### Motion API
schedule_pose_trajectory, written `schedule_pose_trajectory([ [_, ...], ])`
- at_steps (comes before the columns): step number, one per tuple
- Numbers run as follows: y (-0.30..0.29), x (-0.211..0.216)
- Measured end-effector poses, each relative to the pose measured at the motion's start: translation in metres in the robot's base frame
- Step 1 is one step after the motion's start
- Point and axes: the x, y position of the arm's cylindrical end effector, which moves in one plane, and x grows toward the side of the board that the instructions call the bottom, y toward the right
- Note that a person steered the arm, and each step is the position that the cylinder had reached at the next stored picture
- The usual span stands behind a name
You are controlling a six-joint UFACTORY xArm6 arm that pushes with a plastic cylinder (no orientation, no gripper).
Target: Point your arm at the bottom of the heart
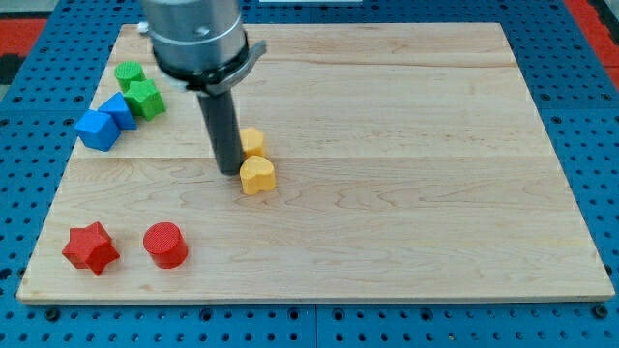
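Note:
A yellow heart block (257,176) lies near the middle-left of the wooden board (406,145). A second yellow block (252,141) sits just above it, touching it; its shape is partly hidden by the rod. My tip (229,170) rests on the board just left of the yellow heart, close to its left side. The rod rises from there to the grey arm housing (193,39) at the view's top.
Two green blocks (130,73) (145,99) and two blue blocks (120,109) (97,130) cluster at the upper left. A red star (90,247) and a red cylinder (165,245) sit at the lower left. A blue pegboard (580,58) surrounds the board.

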Motion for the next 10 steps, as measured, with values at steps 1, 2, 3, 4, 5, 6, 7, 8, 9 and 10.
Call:
schedule_pose_trajectory([
  [1, 0.002, -0.006],
  [2, -0.036, -0.005],
  [3, -0.046, 0.049],
  [4, -0.014, 0.075],
  [5, -0.014, 0.06],
  [6, -0.008, 0.048],
  [7, -0.008, 0.05],
  [8, -0.003, 0.075],
  [9, 0.007, 0.073],
  [10, 0.007, 0.063],
])
